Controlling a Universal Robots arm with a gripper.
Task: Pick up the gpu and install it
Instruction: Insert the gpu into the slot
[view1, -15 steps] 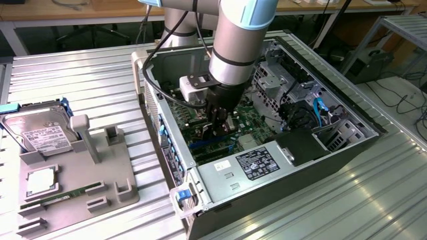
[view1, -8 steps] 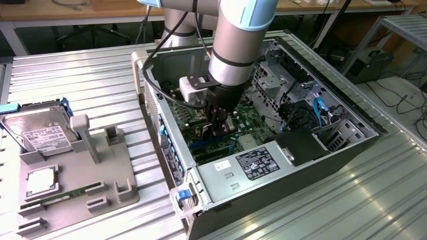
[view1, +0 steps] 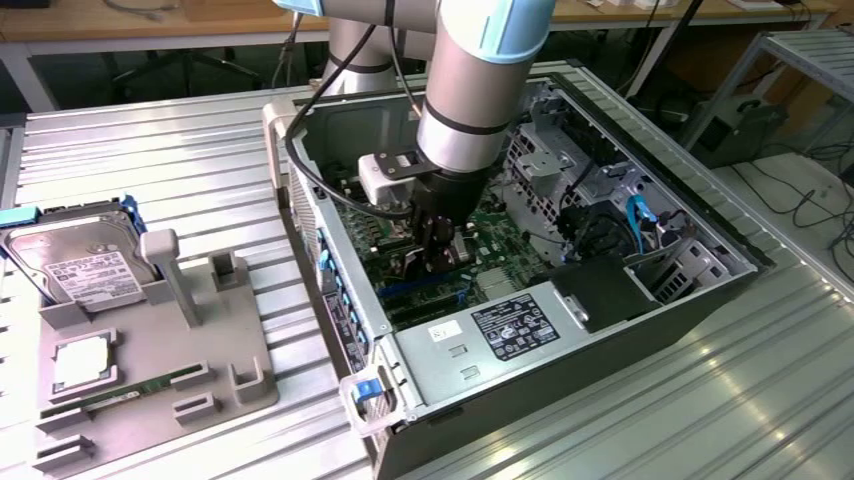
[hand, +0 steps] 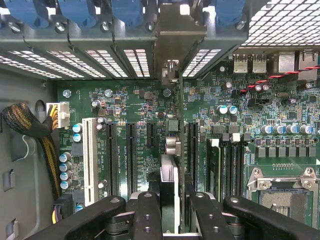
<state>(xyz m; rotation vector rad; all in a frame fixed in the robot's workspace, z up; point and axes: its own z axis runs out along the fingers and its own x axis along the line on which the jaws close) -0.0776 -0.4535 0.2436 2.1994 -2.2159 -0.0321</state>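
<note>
On the metal desk (view1: 160, 140) we find the pincer (hand: 169, 210) inside the open case (view1: 694, 290), clamped on the gpu (hand: 170, 165), held edge-down directly over a motherboard slot (hand: 192, 150), long axis parallel.

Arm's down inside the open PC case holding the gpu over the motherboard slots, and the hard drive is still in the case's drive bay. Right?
Not quite. The hard drive is outside the PC case, standing in the grey holder tray on the exterior view's left. The rest holds: the gripper is down inside the open case, shut on the gpu edge-on over the motherboard slots, as the wrist view shows.
</note>
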